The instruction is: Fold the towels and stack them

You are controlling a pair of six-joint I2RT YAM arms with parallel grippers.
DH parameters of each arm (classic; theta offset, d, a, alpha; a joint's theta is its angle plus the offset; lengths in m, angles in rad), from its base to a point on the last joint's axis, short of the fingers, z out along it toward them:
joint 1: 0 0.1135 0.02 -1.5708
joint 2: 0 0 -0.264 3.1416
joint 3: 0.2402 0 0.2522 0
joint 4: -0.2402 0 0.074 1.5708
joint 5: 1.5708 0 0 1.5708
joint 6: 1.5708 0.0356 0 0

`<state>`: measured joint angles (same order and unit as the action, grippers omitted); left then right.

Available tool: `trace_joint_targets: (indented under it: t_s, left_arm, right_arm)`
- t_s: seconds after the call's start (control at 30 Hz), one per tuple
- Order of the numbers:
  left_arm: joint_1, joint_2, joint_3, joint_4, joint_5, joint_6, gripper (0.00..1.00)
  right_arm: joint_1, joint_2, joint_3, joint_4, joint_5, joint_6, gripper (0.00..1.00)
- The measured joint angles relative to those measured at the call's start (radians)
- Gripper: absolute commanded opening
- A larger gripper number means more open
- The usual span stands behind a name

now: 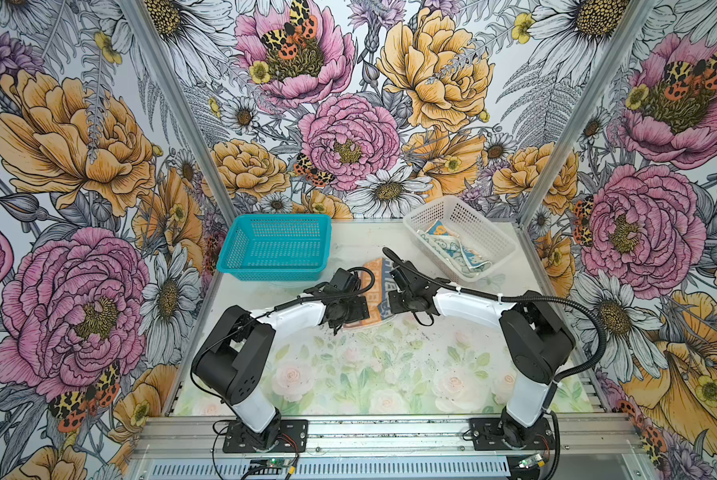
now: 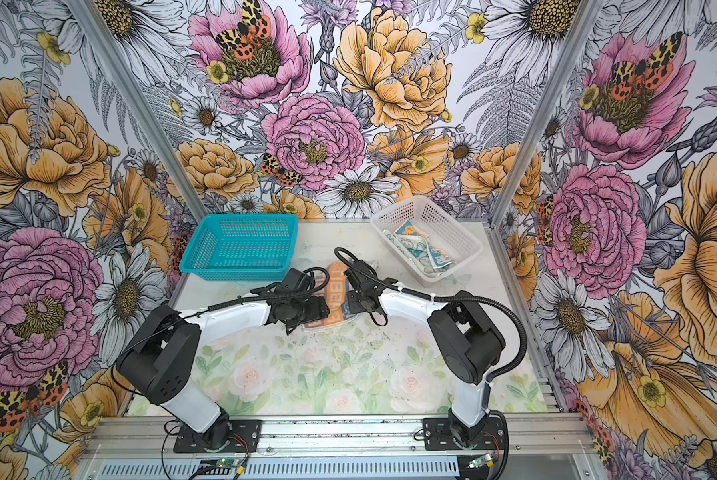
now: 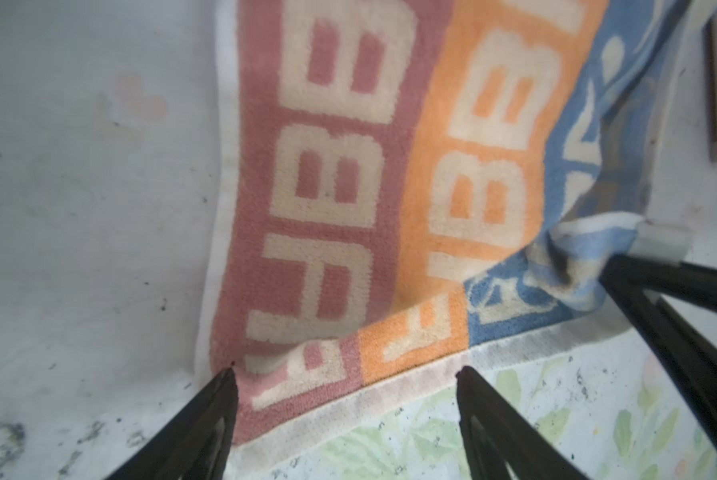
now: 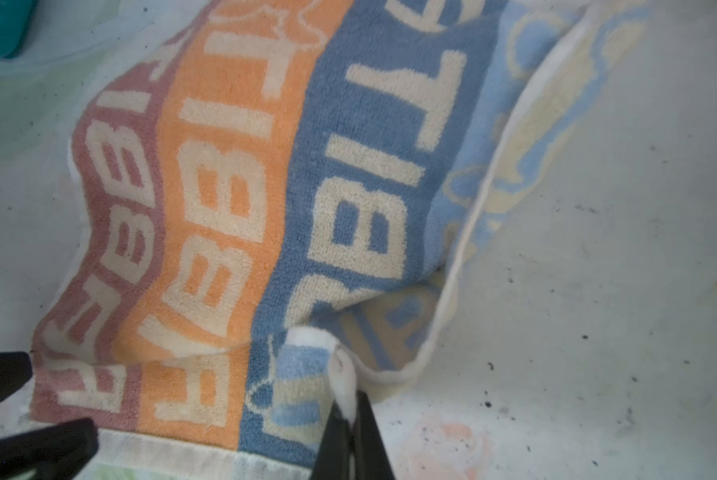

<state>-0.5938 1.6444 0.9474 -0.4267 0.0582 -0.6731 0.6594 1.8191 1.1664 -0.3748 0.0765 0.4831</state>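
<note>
The lettered towel (image 1: 383, 286) lay on the table (image 1: 390, 374), just near of the teal basket (image 1: 277, 245). Its rose, orange and blue stripes ran near to far, blue rightmost. The right gripper (image 4: 348, 411) pinched its lifted near-right blue corner. The left gripper (image 3: 346, 370) stood spread across the near-left corner.

A teal perforated basket (image 1: 277, 249) is sitting at the back left of the table (image 1: 369, 374), and a white basket (image 1: 482, 232) is lying skewed at the back right, well apart from it. Bold floral wallpaper (image 1: 348, 124) is wrapping round three sides.
</note>
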Motion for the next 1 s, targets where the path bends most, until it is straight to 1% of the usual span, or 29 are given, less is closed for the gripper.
trace_joint_targets:
  t_s: [0.1,0.2,0.3,0.53,0.63,0.7,0.73,0.8,0.83,0.9,0.97,1.0]
  left_arm:
    - [-0.022,0.000,0.000,-0.042,-0.013,0.004,0.81]
    - [-0.024,-0.008,-0.012,-0.074,-0.033,0.003,0.77]
    - [-0.027,-0.022,-0.019,-0.110,-0.055,0.004,0.76]
    - [-0.051,0.001,-0.005,-0.150,-0.102,0.021,0.65]
    - [-0.065,0.038,0.017,-0.160,-0.117,0.026,0.55]
    - [-0.072,0.059,0.035,-0.168,-0.129,0.029,0.43]
    - [-0.074,0.066,0.040,-0.172,-0.135,0.035,0.38]
    - [-0.077,0.075,0.049,-0.178,-0.149,0.043,0.34]
    - [-0.077,0.077,0.051,-0.182,-0.152,0.045,0.30]
    - [-0.077,0.081,0.055,-0.184,-0.161,0.046,0.19]
    - [-0.077,0.082,0.055,-0.187,-0.168,0.051,0.02]
    - [-0.074,0.082,0.055,-0.187,-0.169,0.048,0.00]
  right_arm:
    - [-0.010,-0.003,-0.001,0.011,-0.019,0.007,0.00]
    - [-0.019,-0.014,-0.001,0.017,-0.031,0.008,0.00]
    - [-0.024,-0.027,-0.002,0.021,-0.041,0.011,0.00]
    - [-0.024,-0.039,-0.024,0.039,-0.059,0.022,0.00]
    - [-0.024,-0.039,-0.034,0.044,-0.067,0.025,0.00]
    - [-0.024,-0.039,-0.037,0.047,-0.071,0.025,0.00]
    - [-0.024,-0.039,-0.037,0.049,-0.072,0.025,0.00]
    - [-0.024,-0.041,-0.039,0.052,-0.074,0.025,0.00]
    - [-0.024,-0.044,-0.040,0.053,-0.075,0.025,0.00]
    - [-0.024,-0.050,-0.040,0.056,-0.076,0.025,0.00]
    - [-0.024,-0.056,-0.040,0.059,-0.082,0.025,0.00]
    - [-0.024,-0.059,-0.040,0.062,-0.086,0.025,0.00]
